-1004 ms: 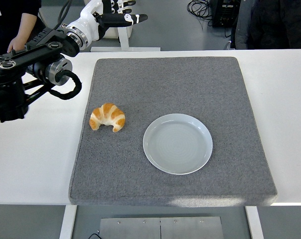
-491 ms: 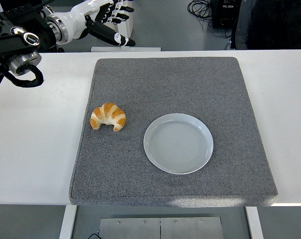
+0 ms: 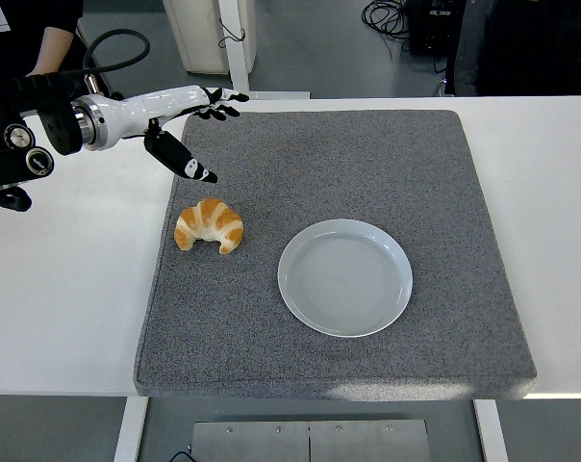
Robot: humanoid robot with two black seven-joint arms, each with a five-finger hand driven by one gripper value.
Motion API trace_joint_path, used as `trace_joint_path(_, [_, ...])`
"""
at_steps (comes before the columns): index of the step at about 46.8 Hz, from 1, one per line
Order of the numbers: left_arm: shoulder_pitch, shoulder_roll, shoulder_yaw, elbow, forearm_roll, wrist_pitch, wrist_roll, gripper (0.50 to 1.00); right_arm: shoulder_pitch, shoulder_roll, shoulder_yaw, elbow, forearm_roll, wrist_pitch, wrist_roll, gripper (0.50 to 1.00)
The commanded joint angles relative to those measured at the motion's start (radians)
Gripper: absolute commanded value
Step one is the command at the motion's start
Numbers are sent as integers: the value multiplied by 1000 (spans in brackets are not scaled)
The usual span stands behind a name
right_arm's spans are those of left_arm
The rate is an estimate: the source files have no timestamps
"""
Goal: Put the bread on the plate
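A golden croissant (image 3: pixel 209 226) lies on the left part of a grey mat (image 3: pixel 367 154). A pale blue plate (image 3: pixel 344 277), with nothing on it, sits on the mat to the croissant's right, apart from it. My left hand (image 3: pixel 189 120) comes in from the left edge, white-shelled with black fingers. Its fingers are spread and hold nothing. Its thumb (image 3: pixel 187 160) points down toward the croissant, a short way above and behind it. The right arm is out of view.
The mat lies on a white table (image 3: pixel 69 289). A person in dark clothes (image 3: pixel 40 24) stands at the top left behind the table. A white stand (image 3: pixel 228 48) and cables are on the floor beyond the far edge.
My left arm has swung down and forward from high over the table's far left corner. The hand is now low over the mat's left edge, close to the croissant.
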Motion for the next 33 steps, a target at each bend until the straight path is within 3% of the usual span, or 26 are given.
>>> trace_joint_path(1, [33,17,-3,1,52,3,-12,930,0,0,0,0,0,0,0,1000])
trace_joint_path(9, [125,37,-38,1,112,21,-60,930,0,0,0,0,-1,0,0,1000])
trace_joint_path(22, [250,23,-69,21,251,99,-69,928,2,0,-1,0,0,0,0,1000])
trace_joint_path(33, [313,-38,-118,98,268,119,-115,928,2,0,-3,0,0,0,0,1000])
